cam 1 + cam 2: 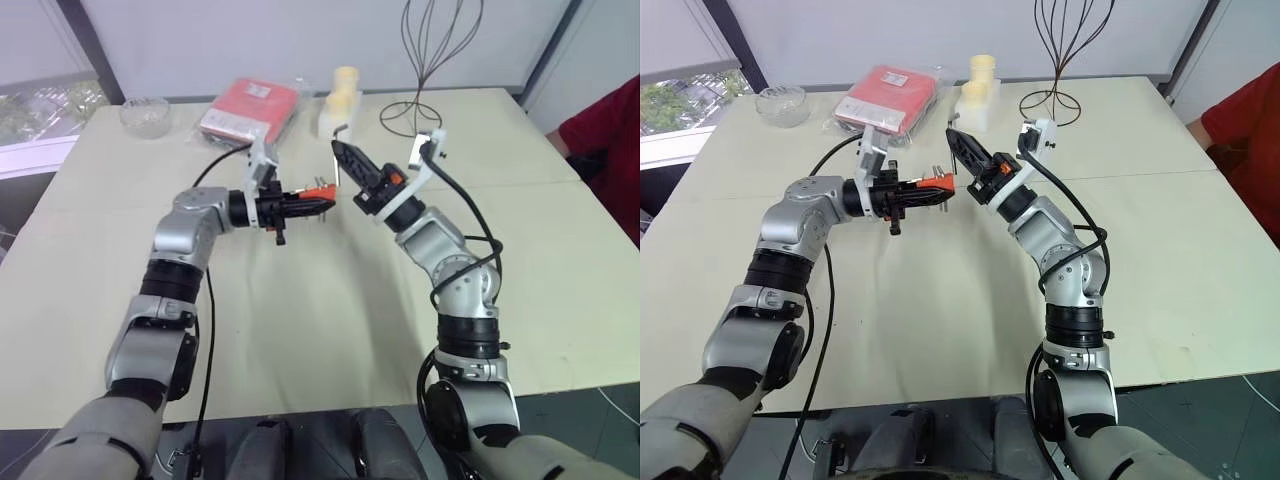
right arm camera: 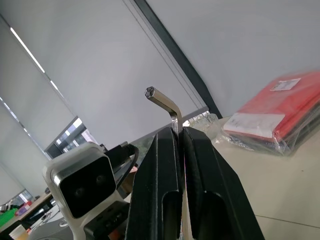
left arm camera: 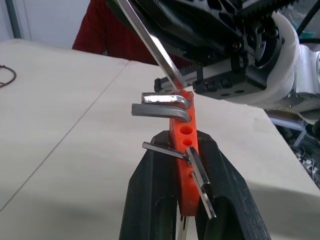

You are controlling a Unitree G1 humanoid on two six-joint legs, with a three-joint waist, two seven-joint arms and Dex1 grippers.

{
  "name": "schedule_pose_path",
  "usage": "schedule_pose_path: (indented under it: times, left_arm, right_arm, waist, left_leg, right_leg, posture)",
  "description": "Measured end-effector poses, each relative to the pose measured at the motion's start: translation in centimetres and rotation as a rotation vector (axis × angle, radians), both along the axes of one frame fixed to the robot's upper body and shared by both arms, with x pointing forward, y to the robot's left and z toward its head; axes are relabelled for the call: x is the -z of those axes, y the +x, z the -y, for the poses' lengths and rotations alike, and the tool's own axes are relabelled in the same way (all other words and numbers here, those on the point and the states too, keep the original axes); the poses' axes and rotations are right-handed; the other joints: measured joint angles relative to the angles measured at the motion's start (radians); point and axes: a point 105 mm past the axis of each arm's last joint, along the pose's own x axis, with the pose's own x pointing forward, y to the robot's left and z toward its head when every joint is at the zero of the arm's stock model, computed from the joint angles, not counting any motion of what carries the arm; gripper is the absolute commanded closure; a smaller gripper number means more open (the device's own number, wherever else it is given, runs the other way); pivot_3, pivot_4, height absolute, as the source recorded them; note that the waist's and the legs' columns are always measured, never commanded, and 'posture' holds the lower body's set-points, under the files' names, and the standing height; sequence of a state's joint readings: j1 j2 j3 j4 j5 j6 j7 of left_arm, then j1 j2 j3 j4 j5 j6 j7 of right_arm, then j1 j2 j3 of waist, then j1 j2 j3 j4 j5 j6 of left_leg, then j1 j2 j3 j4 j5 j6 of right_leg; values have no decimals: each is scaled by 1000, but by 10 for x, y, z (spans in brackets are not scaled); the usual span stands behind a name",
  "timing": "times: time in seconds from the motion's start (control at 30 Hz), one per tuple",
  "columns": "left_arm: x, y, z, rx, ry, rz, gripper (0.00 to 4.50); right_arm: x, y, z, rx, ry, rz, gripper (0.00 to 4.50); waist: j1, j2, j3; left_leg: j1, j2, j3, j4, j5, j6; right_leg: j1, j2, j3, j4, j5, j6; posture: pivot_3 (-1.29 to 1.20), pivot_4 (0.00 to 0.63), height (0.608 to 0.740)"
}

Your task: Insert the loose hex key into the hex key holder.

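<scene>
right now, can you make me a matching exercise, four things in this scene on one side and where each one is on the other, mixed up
Things:
1. loose hex key
2. hex key holder
3. glass bowl
4. red packet

Places:
A. far left corner of the table
B. clamped in the left gripper
C. lying on the table beside the bowl, wrapped in clear plastic
D. pinched in the right gripper, bent end sticking out

Pairs: 1-D, 2-B, 3-A, 4-C

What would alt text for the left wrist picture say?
Two black fingers grip the hex key holder, an orange block holding bent metal keys. The right hand, above it, brings the loose hex key slanting down to the block's top, above a beige table.
</scene>
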State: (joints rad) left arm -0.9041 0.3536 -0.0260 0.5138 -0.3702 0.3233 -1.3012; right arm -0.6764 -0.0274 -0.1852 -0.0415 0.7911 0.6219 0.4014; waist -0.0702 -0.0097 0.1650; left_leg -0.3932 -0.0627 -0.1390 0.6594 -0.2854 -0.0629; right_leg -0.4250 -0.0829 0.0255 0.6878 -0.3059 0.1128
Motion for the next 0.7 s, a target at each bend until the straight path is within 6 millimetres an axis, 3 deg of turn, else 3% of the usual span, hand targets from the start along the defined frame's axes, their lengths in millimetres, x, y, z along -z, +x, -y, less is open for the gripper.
schedule_pose_path:
  times: [0.23,0.7]
  left_arm:
    - [8,2,-2,-13,9,-19,4500]
    - [-4,0,5,9,-41,-40,4500]
  right_arm:
    - [0,0,0,-1,0,0,4437]
    - [-1,-1,-3,-7,3,5,4437]
  waist:
    - [1,0,0]
    - [0,0,0]
  left_leg:
    - [0,0,0,0,0,0]
    - [0,0,0,0,0,0]
  right_leg:
    - [0,0,0,0,0,0]
    - [0,0,0,0,0,0]
  posture:
    - [0,150,740]
    - [0,150,740]
